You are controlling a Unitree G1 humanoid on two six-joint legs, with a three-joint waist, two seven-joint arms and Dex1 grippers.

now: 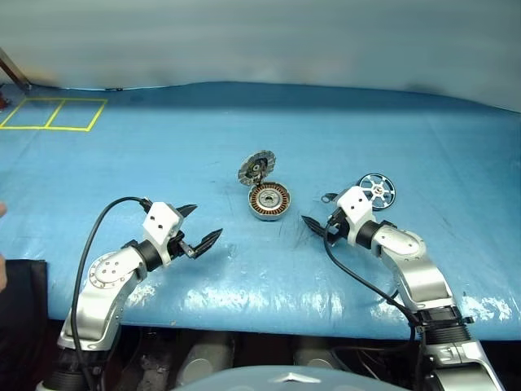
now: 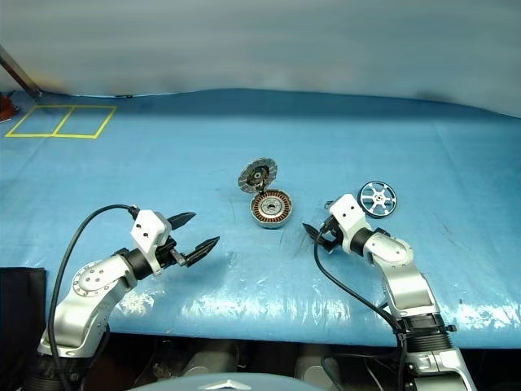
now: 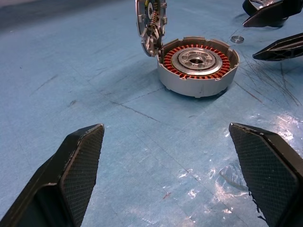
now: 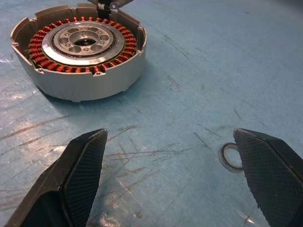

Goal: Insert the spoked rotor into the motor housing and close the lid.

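I see a blue table cover scuffed with scratches, yellow tape squares at its far left corner, and a small metal ring lying flat.

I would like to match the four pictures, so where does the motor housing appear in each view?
Left eye view: the motor housing sits mid-table, between the two grippers.
Right eye view: centre, same spot.
Left wrist view: upper middle, beyond the open fingers.
Right wrist view: upper left.
Shared landmark: the lid, standing open on the housing's rim.
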